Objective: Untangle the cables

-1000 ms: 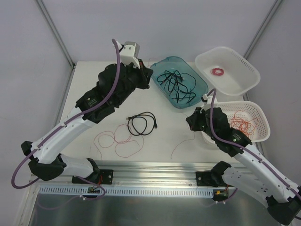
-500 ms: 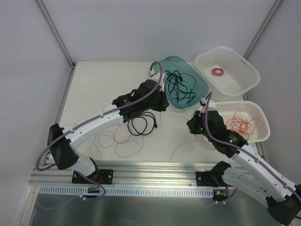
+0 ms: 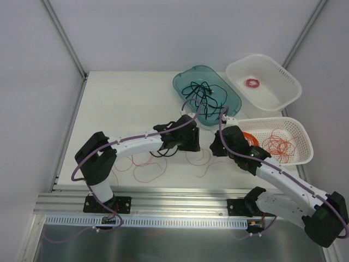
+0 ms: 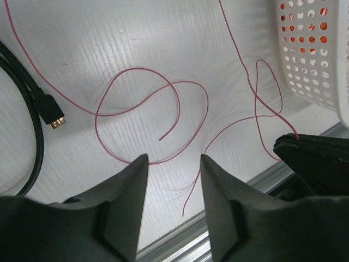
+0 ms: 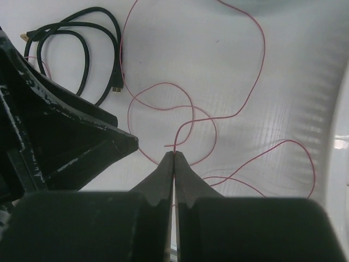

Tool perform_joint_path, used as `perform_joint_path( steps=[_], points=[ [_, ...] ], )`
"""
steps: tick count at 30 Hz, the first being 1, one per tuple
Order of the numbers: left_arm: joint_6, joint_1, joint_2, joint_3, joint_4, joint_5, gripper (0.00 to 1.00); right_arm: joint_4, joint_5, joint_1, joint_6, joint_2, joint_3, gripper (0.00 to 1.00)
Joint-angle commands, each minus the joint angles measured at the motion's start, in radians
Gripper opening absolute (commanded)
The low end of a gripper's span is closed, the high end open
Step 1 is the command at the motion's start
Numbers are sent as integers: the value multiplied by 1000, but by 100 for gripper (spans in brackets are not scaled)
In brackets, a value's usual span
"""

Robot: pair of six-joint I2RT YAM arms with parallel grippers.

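Thin red wires point(image 4: 133, 69) lie in loose loops on the counter point(image 3: 120, 103) just beside the white basket point(image 4: 308, 65), and the black cord point(image 4: 50, 109) lies beyond them, farther from the basket. The left tool point(image 4: 173, 164) hangs open over one red loop. The right tool point(image 5: 174, 154), nearer the basket, is closed with its tips at a wire; whether it pinches that wire I cannot tell.

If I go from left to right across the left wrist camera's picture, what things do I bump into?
black cord with its gold plug → red wire lying in loops → white basket full of holes
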Motion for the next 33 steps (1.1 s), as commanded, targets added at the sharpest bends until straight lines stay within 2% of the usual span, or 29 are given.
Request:
perform_joint_path(
  steps=[1, 7, 11, 13, 15, 19, 21, 22, 25, 28, 33],
  points=[
    [-52, -13, -77, -39, 59, 6, 46, 71, -49, -2, 22, 37, 9, 1],
    [-52, 9, -251, -171, 44, -84, 74, 78, -117, -1, 31, 174, 48, 3],
    [-44, 84, -356, -239, -16, -83, 84, 48, -161, -1, 19, 301, 107, 9],
    [-23, 147, -417, -266, -39, -66, 86, 22, -173, -1, 4, 379, 148, 13],
    [0, 220, -456, -280, -85, -52, 89, -14, -172, 7, -10, 436, 174, 21],
    [107, 337, -563, -276, -171, -44, 93, -59, -130, 28, -27, 462, 208, 36],
    [175, 401, -596, -264, -214, -47, 96, -82, -94, 32, -30, 462, 216, 52],
    [198, 427, -605, -257, -225, -46, 96, -93, -78, 31, -29, 462, 217, 64],
    [282, 506, -625, -241, -257, -40, 96, -137, 9, 31, -6, 487, 231, 85],
    [348, 559, -634, -237, -262, -47, 97, -154, 18, 31, 0, 520, 246, 88],
    [439, 599, -614, -250, -259, -127, 97, -157, 28, 31, 31, 612, 280, 85]
  ],
)
